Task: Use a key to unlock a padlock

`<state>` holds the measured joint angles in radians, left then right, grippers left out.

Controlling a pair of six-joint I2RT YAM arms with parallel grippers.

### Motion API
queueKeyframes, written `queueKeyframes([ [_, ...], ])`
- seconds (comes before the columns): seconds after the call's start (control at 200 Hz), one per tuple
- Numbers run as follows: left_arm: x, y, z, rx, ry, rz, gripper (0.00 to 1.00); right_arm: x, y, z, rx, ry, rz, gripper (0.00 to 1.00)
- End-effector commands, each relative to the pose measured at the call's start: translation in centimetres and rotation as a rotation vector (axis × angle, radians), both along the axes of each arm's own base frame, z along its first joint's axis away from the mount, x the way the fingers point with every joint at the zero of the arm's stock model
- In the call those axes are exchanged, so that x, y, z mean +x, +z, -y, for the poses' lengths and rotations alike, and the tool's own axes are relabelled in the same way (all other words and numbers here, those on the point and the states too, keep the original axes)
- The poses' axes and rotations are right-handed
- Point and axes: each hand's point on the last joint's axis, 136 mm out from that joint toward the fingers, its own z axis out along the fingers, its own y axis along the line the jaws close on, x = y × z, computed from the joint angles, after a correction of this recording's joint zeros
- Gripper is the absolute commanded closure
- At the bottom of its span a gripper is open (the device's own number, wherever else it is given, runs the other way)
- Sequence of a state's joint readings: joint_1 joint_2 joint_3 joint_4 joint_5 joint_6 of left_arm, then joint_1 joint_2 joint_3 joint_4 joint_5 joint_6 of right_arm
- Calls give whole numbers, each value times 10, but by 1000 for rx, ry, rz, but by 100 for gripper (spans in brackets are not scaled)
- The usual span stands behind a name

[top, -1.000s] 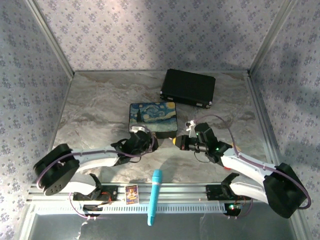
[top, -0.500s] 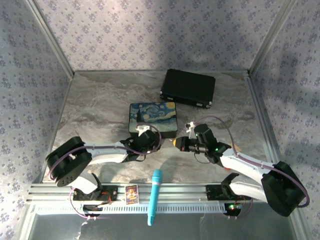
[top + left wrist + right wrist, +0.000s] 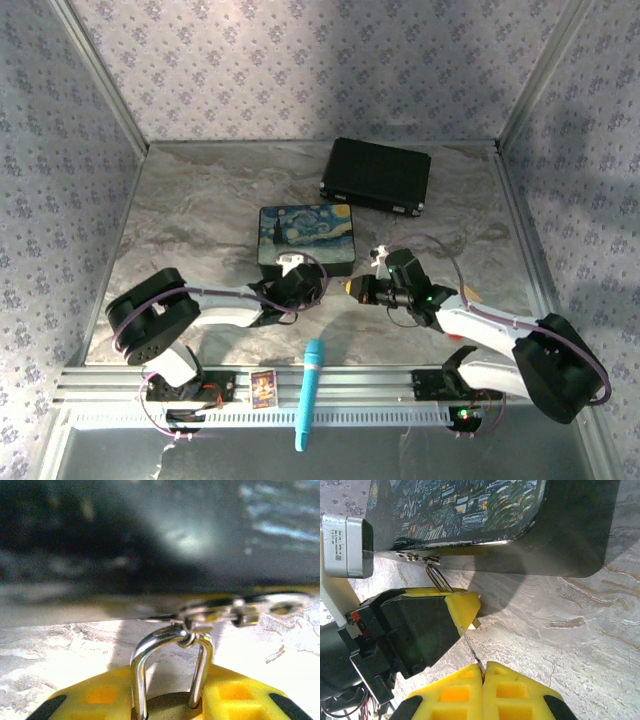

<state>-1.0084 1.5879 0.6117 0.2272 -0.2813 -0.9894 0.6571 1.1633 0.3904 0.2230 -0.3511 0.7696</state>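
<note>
Both clenched: left pincer (image 3: 465, 606) grasps the padlock (image 3: 167, 707), right pincer (image 3: 484, 674) the key (image 3: 470, 647) clear of it.

A grey marbled table (image 3: 200, 210) carries a painted box (image 3: 306, 238) near its middle. A black case (image 3: 377, 175) lies behind it, toward the far edge.
</note>
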Motion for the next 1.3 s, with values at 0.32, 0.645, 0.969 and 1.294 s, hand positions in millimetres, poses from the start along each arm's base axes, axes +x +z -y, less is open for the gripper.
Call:
queueKeyframes([
  [0.32, -8, 0, 1, -39, 34, -44, 86, -8, -15, -7, 23, 36, -67, 100],
  [0.645, -8, 13, 12, -188, 140, -194, 90, -10, -33, -14, 117, 0, -128, 100],
  [0.969, -6, 3, 6, -247, 254, -281, 95, -17, -40, -23, 149, -32, -158, 100],
  [1.294, -8, -1, 7, -302, 307, -323, 96, -16, -43, -33, 197, -19, -170, 100],
])
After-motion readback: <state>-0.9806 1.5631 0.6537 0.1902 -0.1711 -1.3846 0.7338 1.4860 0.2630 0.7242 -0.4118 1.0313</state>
